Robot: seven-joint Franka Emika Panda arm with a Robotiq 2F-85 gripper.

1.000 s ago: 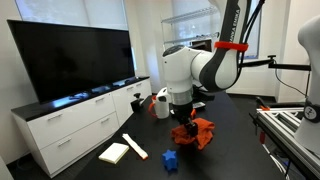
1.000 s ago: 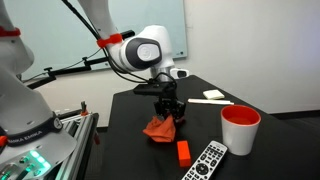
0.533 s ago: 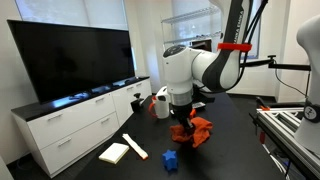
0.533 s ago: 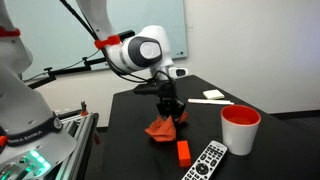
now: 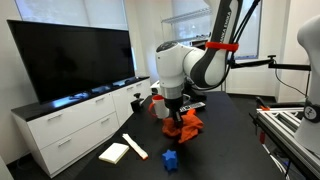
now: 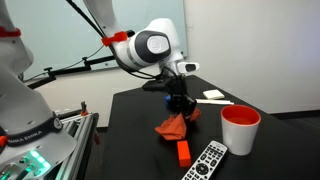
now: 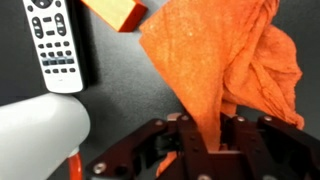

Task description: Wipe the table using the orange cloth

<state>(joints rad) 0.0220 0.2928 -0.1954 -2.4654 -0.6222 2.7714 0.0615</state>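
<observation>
The orange cloth [image 5: 186, 124] hangs bunched from my gripper [image 5: 176, 117] onto the black table [image 5: 230, 140]. In an exterior view the cloth [image 6: 174, 127] trails below my gripper [image 6: 180, 108] and touches the table [image 6: 135, 110]. In the wrist view the cloth [image 7: 225, 60] fills the upper right and a fold runs down between my fingers [image 7: 222, 140]; my gripper [image 7: 200, 145] is shut on it.
A red-and-white cup [image 6: 240, 128], a remote [image 6: 208, 160] and an orange block [image 6: 183, 152] lie near the table's front. A blue block [image 5: 170, 159], a white pad [image 5: 114, 152] and a white stick [image 5: 134, 146] lie nearby. A TV [image 5: 70, 60] stands on a white cabinet.
My gripper has moved with the cloth across the table toward the cup and remote, dragging the cloth along the surface.
</observation>
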